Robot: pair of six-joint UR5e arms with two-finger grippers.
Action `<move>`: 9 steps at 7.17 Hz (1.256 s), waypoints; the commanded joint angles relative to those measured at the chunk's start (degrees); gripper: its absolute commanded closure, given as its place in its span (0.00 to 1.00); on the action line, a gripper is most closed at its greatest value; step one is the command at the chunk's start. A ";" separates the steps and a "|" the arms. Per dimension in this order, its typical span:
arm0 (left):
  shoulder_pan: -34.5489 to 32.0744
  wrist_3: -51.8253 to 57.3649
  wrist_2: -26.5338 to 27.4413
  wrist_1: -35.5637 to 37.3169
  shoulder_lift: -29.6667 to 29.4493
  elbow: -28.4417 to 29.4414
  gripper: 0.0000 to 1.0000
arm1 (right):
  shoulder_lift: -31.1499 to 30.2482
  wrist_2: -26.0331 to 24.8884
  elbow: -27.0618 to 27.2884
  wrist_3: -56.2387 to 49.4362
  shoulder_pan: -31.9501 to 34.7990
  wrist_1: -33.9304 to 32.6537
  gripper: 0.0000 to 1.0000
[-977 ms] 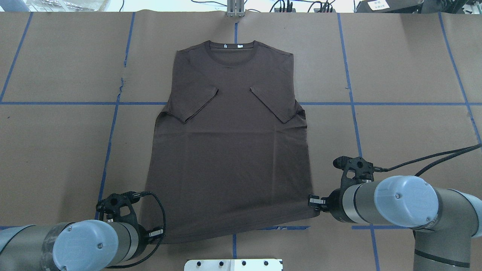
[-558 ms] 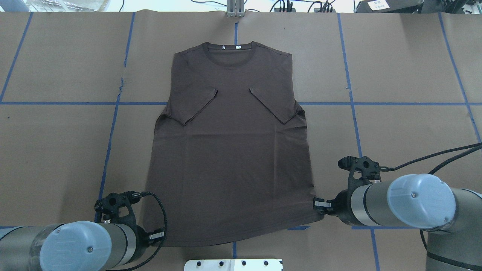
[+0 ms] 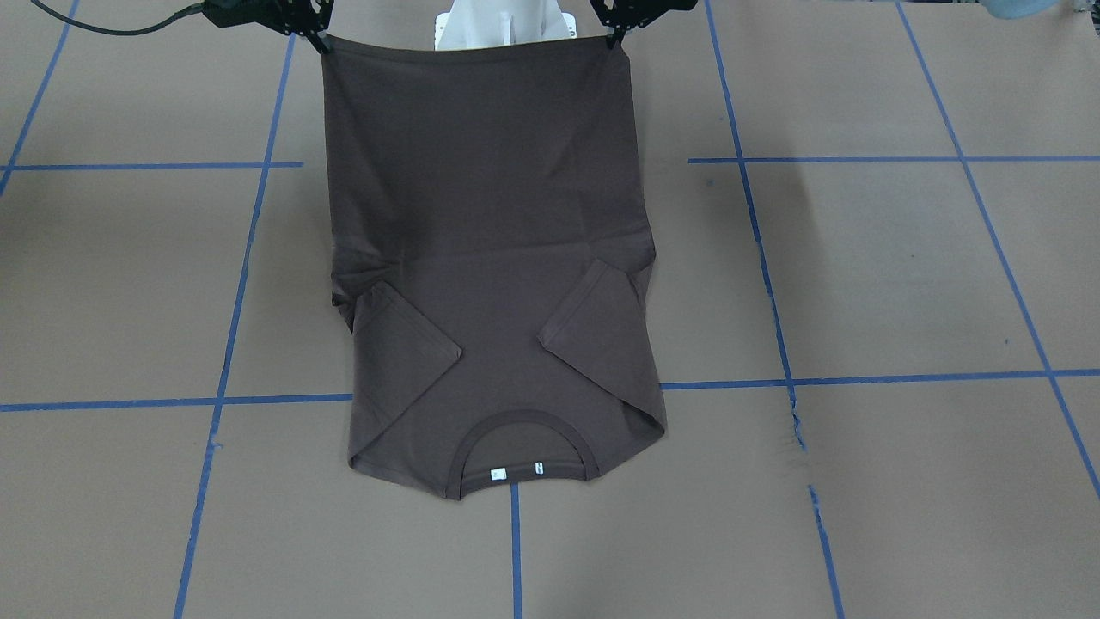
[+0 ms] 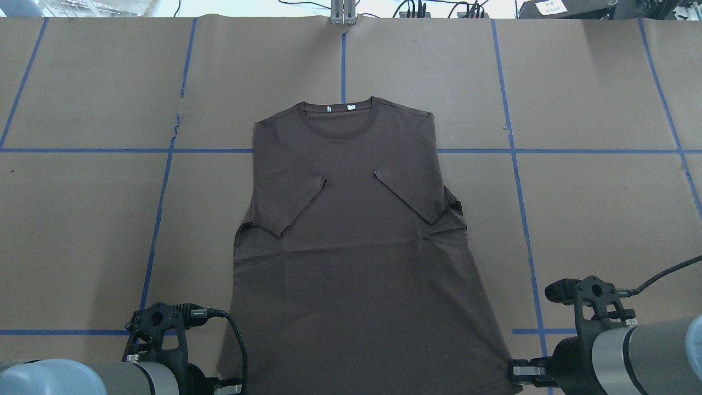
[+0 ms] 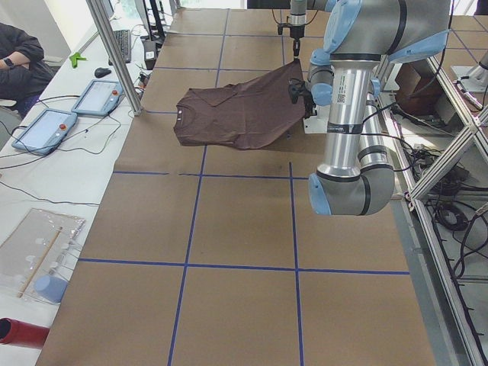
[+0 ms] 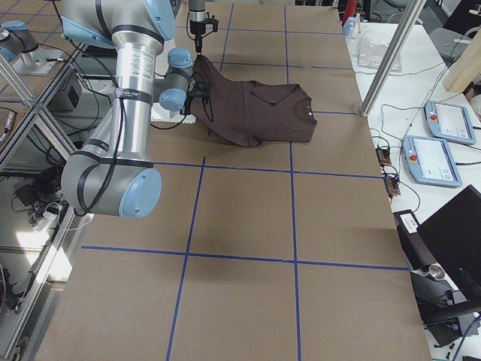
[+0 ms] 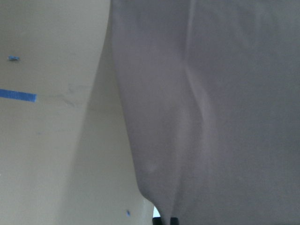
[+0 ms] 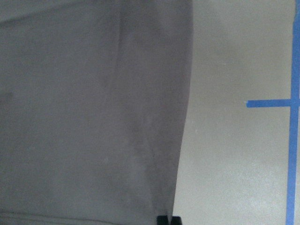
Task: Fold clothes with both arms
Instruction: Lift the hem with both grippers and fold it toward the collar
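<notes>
The dark brown T-shirt (image 4: 351,247) lies front up on the brown paper table, sleeves folded in over the chest, collar and white neck tags (image 4: 340,107) at the far end. My left gripper (image 4: 225,387) is shut on the hem's left corner. My right gripper (image 4: 515,372) is shut on the hem's right corner. In the front-facing view the hem (image 3: 473,43) hangs taut between the right gripper (image 3: 322,41) and the left gripper (image 3: 614,36), raised off the table. Each wrist view shows cloth (image 7: 211,117) (image 8: 93,117) running up from the fingertips.
The white pedestal base (image 3: 503,26) stands just behind the lifted hem. Blue tape lines (image 4: 159,219) grid the brown paper table. A metal post (image 6: 379,60) and tablets (image 6: 432,162) stand on the operators' side. A person (image 5: 19,53) sits beyond the table.
Both arms have drawn back toward the robot's base with the hem corners. The whole T-shirt has slid toward the near edge, its collar now well nearer.
</notes>
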 commanded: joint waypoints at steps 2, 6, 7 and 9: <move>-6.02 4.34 -0.63 0.93 -2.40 0.03 1.00 | 8.32 2.86 -5.12 -3.65 10.81 -0.09 1.00; -23.79 14.90 -2.03 0.41 -10.47 14.39 1.00 | 23.46 17.08 -23.84 -20.39 35.70 0.35 1.00; -27.12 17.89 -2.12 -2.64 -11.80 19.40 1.00 | 27.06 17.02 -28.58 -21.84 36.87 0.35 1.00; -32.14 20.97 -2.12 -12.29 -11.99 29.07 1.00 | 34.71 16.75 -37.11 -21.94 37.06 0.26 1.00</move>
